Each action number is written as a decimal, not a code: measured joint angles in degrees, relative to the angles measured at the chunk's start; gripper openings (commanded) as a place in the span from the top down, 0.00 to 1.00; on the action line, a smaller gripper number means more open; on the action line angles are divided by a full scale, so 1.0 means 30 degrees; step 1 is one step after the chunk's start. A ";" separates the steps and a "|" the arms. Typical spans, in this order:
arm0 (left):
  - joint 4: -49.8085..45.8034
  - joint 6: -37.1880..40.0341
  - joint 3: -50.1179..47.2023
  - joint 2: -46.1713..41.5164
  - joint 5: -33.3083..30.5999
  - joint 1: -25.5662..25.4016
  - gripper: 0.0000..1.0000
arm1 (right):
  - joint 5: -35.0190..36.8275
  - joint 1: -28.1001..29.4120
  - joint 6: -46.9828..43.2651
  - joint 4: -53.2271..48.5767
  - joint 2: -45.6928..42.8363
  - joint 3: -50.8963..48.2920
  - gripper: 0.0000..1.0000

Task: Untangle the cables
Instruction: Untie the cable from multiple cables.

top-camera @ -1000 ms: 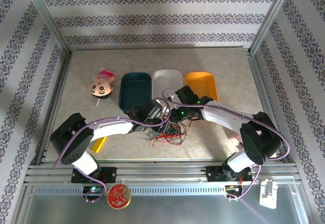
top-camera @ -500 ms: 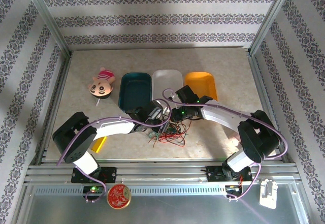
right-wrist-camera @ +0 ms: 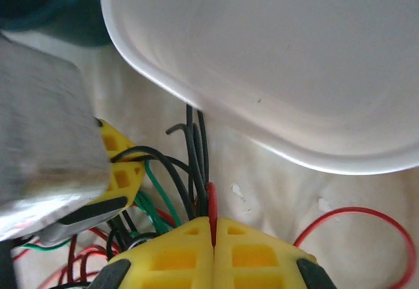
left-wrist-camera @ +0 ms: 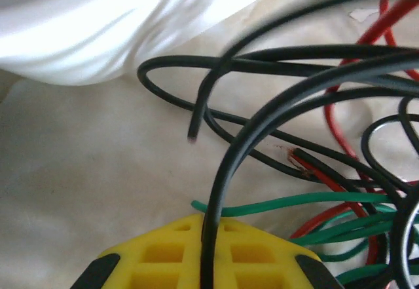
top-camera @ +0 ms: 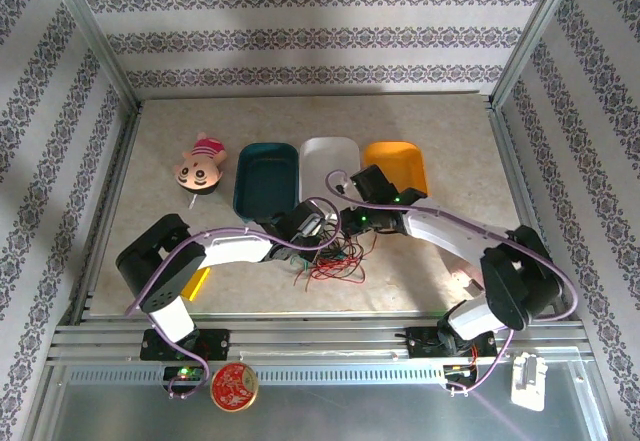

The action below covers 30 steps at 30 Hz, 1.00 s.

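Observation:
The cables [top-camera: 335, 261] lie as a tangle of thin red, green and black wires on the table just in front of the trays. My left gripper [left-wrist-camera: 208, 229] is shut on a black cable [left-wrist-camera: 226, 171] that runs up between its yellow fingers and arcs right. Green cable [left-wrist-camera: 294, 202] and red cable [left-wrist-camera: 332, 125] loops lie beside it. My right gripper [right-wrist-camera: 213, 222] is shut on a red cable [right-wrist-camera: 211, 194], with black strands bunched just left of it. Both grippers meet over the tangle in the top view, the left gripper [top-camera: 310, 233] close to the right gripper [top-camera: 345, 229].
Teal tray [top-camera: 267, 179], white tray [top-camera: 328, 159] and orange tray [top-camera: 397, 166] stand in a row right behind the tangle; the white tray's rim [right-wrist-camera: 196, 99] is very near my right fingers. A plush toy [top-camera: 200, 166] lies at the left, a yellow block [top-camera: 196, 284] near the left arm.
Both grippers have closed: the left on a black cable, the right on a red one. Both arms shifted slightly over the tangle.

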 measured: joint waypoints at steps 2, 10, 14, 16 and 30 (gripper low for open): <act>0.0007 -0.0007 0.0073 0.0138 -0.0299 0.0000 1.00 | 0.0372 -0.0138 0.0124 -0.0015 -0.0867 0.0000 1.00; 0.0255 -0.0015 0.0109 0.0364 -0.1005 0.0000 1.00 | 0.1887 -0.0918 0.1078 0.0022 -0.3912 0.0000 1.00; 0.0619 -0.0022 -0.0044 0.0364 -0.1020 0.0000 1.00 | 0.2426 -0.1683 0.1749 0.0437 -0.5727 0.0000 1.00; 0.0976 -0.0036 -0.0226 0.0364 -0.1020 0.0000 1.00 | 0.2433 -0.2084 0.2018 0.0685 -0.6506 0.0000 1.00; 0.2579 -0.0517 -0.1115 0.0313 -0.1042 0.0000 1.00 | 0.1923 -0.5865 0.2987 0.0896 -0.8021 0.1253 1.00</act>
